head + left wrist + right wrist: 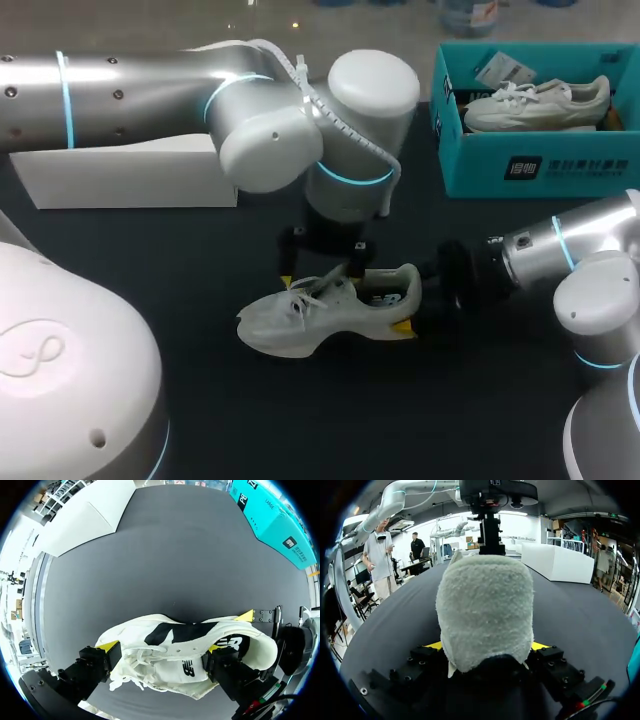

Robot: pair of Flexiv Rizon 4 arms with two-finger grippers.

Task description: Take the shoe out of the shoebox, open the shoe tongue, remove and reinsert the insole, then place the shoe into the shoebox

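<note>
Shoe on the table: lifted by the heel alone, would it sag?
The shoe has a thick sole, likely fairly stiff. Its soft-looking upper would probably dent; the loose laces would dangle. It seems light for its size.

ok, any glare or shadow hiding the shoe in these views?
Head view: strong highlights on the left arm shell, none on the shoe, which reads clearly on the dark table. Left wrist view: shoe evenly lit, no glare. Right wrist view: heel evenly lit, brighter backdrop behind.
</note>
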